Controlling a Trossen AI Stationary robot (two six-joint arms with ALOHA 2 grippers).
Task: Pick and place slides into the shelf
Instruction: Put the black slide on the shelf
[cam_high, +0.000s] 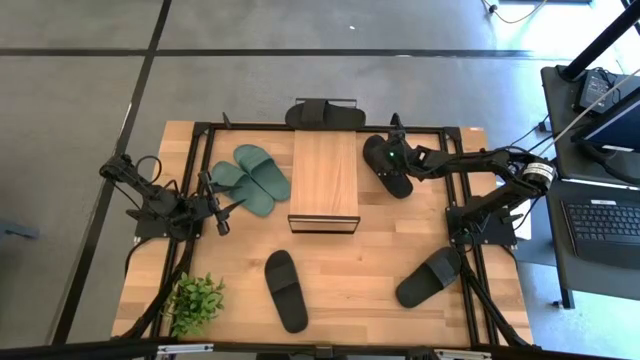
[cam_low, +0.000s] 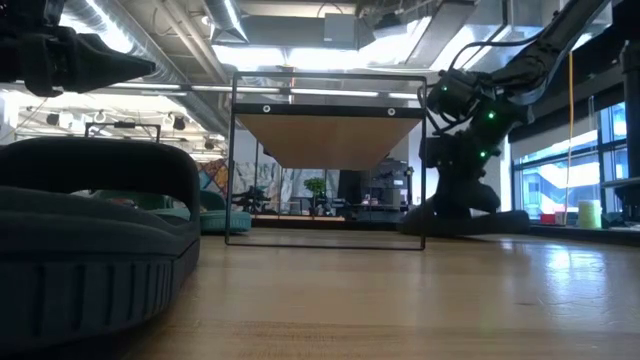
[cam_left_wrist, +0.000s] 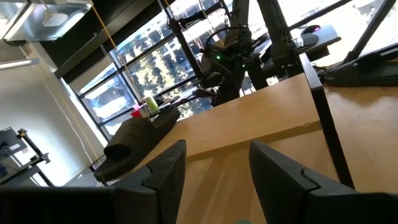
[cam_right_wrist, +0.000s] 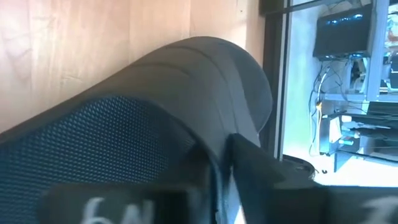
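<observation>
The shelf stands mid-table, a black slide across the far end of its plank top. My right gripper is down on a black slide just right of the shelf, and is shut on it; the low view shows it reaching down onto that slide. Two dark green slides lie flat left of the shelf. Other black slides lie at near centre and near right. My left gripper hovers open left of the shelf, its fingers apart, holding nothing. My right gripper holds the black slide by its broad strap, at the strap's edge, with a finger on either side of it. It comes from above, slanting in from the table's right. The slide's sole lies on the table.
A small potted plant stands at the near left corner. A black frame rims the table on the left and right. Bare wood lies in front of the shelf. A desk with a keyboard is beyond the right edge.
</observation>
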